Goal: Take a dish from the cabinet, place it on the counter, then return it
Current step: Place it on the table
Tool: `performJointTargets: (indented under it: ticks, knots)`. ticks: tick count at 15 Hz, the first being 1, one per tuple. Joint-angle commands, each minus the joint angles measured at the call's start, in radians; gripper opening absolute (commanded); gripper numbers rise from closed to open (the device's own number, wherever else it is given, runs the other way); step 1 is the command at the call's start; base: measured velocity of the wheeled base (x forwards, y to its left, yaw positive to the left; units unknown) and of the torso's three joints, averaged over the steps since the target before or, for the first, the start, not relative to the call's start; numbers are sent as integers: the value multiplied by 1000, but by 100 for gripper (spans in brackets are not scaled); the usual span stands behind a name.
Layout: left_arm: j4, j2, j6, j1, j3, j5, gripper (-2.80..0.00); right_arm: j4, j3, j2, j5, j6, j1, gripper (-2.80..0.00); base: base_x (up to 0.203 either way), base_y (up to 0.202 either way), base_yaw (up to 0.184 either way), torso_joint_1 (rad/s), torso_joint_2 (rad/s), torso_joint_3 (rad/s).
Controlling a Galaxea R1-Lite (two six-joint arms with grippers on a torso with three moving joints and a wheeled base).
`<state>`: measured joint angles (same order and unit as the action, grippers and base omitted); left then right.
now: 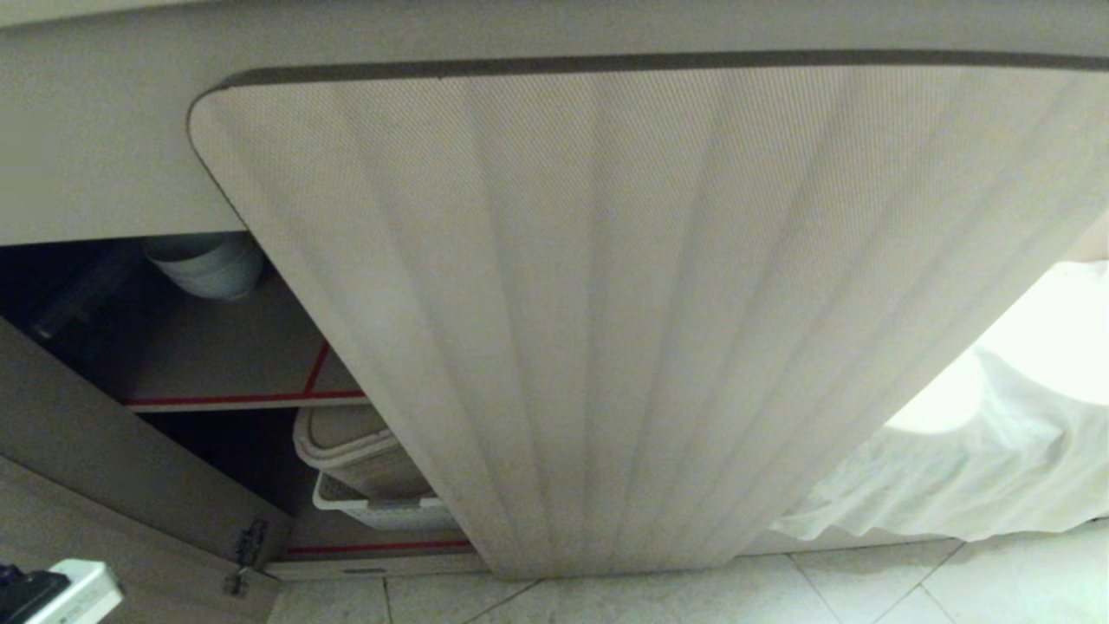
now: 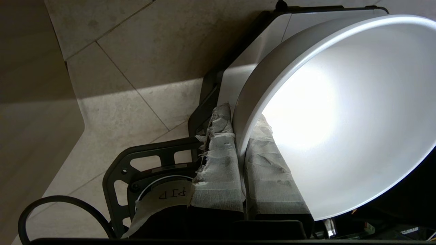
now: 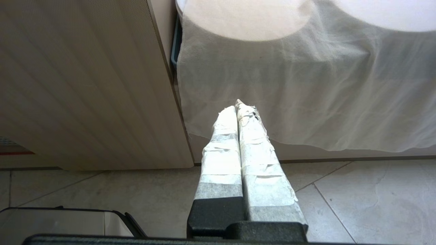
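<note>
The left gripper is being held clamped with taped fingers, while the right gripper is being kept closed.

Stacked bluish-white bowls sit at the back of the upper shelf. Below them a beige bin lies tilted on a white slatted basket. A thin white cloth hangs down at the right, its hem just above the pale tiled floor
</note>
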<state>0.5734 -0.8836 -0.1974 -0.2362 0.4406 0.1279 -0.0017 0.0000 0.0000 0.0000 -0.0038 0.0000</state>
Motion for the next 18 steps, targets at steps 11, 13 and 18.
performJointTargets:
  ticks: [11, 13, 18]
  knots:
    - [6, -1, 89, 0, 1, 4, -280, 0, 0, 0, 0, -1, 0, -280, 0, 0, 0, 0, 0, 0]
    - [6, 2, 90, -2, 3, 9, -280, 0, 0, 0, 0, -1, 0, -280, 0, 0, 0, 0, 0, 0]
    - [43, 33, 135, -23, 6, 11, -280, 0, 0, 0, 0, -1, 0, -280, 0, 0, 0, 0, 0, 0]
